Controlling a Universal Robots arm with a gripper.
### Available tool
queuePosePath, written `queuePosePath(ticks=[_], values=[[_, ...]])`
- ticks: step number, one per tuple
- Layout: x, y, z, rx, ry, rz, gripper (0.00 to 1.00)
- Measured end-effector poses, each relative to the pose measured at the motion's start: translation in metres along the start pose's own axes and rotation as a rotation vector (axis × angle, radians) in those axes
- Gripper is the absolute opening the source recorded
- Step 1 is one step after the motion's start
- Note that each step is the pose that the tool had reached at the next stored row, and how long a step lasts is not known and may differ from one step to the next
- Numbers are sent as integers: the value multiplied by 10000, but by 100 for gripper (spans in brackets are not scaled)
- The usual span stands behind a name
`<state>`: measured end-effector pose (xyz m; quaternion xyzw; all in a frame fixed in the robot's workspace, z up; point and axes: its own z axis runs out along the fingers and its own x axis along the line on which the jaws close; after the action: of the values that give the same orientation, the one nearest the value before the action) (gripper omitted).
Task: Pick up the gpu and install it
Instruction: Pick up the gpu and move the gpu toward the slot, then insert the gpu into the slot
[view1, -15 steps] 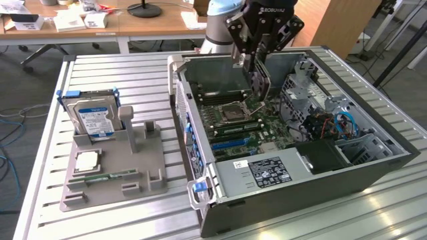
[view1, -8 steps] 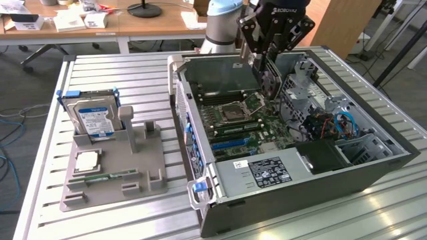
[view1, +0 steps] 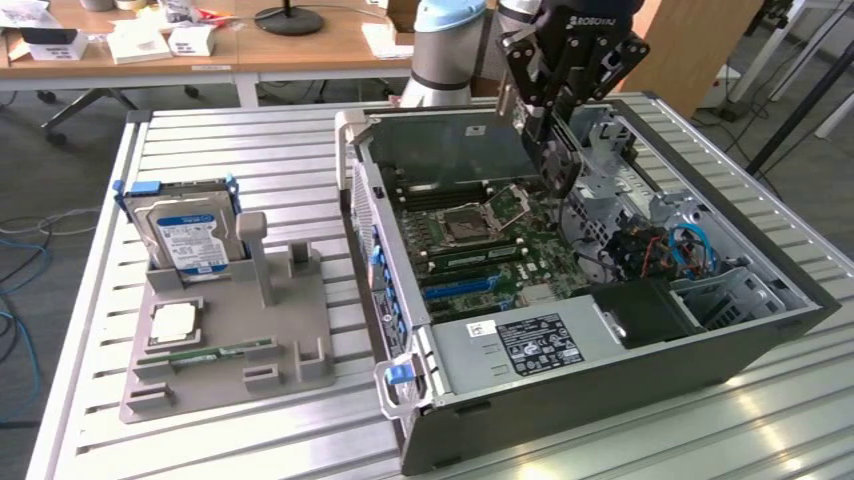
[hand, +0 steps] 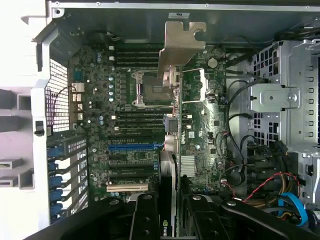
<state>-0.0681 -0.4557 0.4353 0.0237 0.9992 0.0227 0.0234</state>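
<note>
Your gripper (view1: 547, 105) was partly closed, clamped on the gpu (view1: 558, 172). The card hung edge-on between the fingers (hand: 145, 217), inside the open computer case (view1: 694, 340) and over the motherboard (view1: 501, 250). Its silver bracket (hand: 179, 45) sat at the end farthest from the gripper, beside the CPU socket (hand: 150, 89).

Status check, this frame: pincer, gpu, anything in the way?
Pincer shut on gpu. Hanging over motherboard in open case, not seated. Nothing visible in the way.
</note>
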Motion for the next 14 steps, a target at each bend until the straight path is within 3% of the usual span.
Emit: queuePosePath(ticks=[14], values=[[-128, 7, 6, -3, 4, -77, 26]])
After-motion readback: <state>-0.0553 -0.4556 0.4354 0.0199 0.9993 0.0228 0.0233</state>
